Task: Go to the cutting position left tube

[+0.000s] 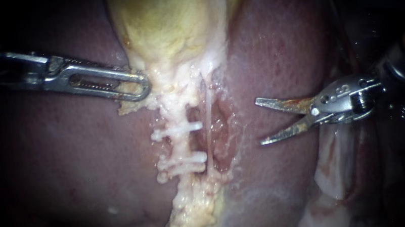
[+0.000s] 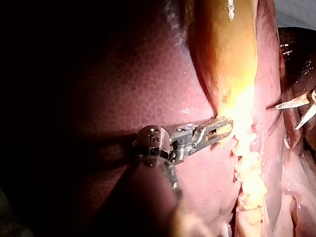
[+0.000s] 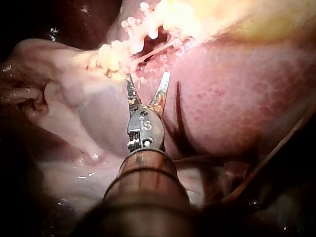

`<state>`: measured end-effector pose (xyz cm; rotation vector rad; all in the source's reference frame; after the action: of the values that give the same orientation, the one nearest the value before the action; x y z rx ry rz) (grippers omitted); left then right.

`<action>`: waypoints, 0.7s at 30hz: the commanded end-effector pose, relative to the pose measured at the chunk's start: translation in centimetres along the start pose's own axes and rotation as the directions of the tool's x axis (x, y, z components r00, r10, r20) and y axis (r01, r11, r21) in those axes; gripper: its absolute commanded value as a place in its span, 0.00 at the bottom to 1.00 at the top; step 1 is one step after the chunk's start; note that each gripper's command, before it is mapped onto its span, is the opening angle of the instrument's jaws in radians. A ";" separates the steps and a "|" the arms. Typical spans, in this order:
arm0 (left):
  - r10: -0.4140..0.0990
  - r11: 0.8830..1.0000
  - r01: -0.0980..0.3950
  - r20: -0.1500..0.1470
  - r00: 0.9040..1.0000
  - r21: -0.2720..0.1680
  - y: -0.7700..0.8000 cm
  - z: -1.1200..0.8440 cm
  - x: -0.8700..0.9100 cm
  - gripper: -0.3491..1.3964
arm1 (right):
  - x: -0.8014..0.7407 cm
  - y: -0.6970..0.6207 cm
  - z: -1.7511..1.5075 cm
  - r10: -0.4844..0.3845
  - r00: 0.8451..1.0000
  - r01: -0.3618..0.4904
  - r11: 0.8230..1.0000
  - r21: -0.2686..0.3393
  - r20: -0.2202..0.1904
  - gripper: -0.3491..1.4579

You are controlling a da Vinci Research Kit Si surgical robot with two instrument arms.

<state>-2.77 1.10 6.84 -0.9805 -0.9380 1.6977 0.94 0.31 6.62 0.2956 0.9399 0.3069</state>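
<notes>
**Blades spread beside the clipped tube, not yet on it**

In the endoscope view the left instrument (image 1: 131, 88) comes in from the upper left. Its slotted jaws are closed, pinching a flap of pale tissue at the lower edge of the yellow gallbladder (image 1: 171, 20). Below that grip the left tube (image 1: 180, 144) runs down the middle of the frame, thick and white, with white clips (image 1: 176, 130) lying across it. A thinner right tube (image 1: 208, 123) runs just beside it. The right instrument (image 1: 259, 122) enters from the right edge. Its two blades are spread wide with nothing between them, over the liver (image 1: 66, 169) and apart from both tubes.

The left wrist view adds the long body of the gallbladder (image 2: 227, 49) and the wrist joint behind the left instrument (image 2: 222, 129). Its jaws meet the tissue right at the glare, so the clips and tubes are washed out there. The right instrument (image 2: 286, 117) shows only as two pale blade tips beyond the bright strip.

The right wrist view looks along the right instrument (image 3: 147, 75). The open blades point at the clips (image 3: 149, 24), with the right tube (image 3: 153, 53) stretched ahead of the tips. This view does not show the left instrument.
</notes>
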 end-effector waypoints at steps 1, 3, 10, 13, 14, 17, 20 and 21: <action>0.000 1.000 0.000 0.000 1.000 -0.001 0.01 -0.01 0.00 0.00 | 0.00 0.00 0.00 0.000 1.000 0.000 1.000 0.000 0.000 0.99; -0.001 1.000 0.001 0.001 1.000 -0.001 0.04 -0.03 0.01 0.00 | 0.00 0.00 0.00 0.000 1.000 0.000 1.000 0.000 0.000 0.99; -0.018 1.000 0.018 0.001 1.000 -0.020 0.30 -0.30 0.19 0.00 | 0.00 0.00 0.01 0.000 1.000 0.000 1.000 0.000 0.000 0.99; -0.003 1.000 0.002 -0.016 1.000 -0.029 0.44 -0.45 0.27 0.00 | 0.01 0.00 0.01 0.000 1.000 0.000 1.000 0.000 0.000 0.99; 0.001 1.000 -0.002 -0.024 1.000 -0.030 0.48 -0.49 0.29 0.00 | 0.01 -0.01 0.02 0.000 1.000 0.000 1.000 0.005 -0.001 0.99; 0.008 0.999 -0.009 -0.031 0.999 -0.032 0.56 -0.56 0.33 0.00 | 0.04 -0.02 0.05 0.001 1.000 -0.001 1.000 0.021 -0.005 0.99; 0.007 1.000 -0.008 -0.033 0.999 -0.030 0.58 -0.57 0.33 0.00 | 0.09 -0.05 0.10 0.003 1.000 -0.003 0.999 0.049 -0.012 0.99; 0.007 1.000 -0.008 -0.033 0.999 -0.029 0.57 -0.57 0.32 0.00 | 0.11 -0.07 0.12 0.004 1.000 -0.003 0.998 0.062 -0.015 0.99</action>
<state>-2.53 1.33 6.03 -1.0302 -0.9433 1.6739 1.14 0.26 6.58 0.3567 0.9668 0.2815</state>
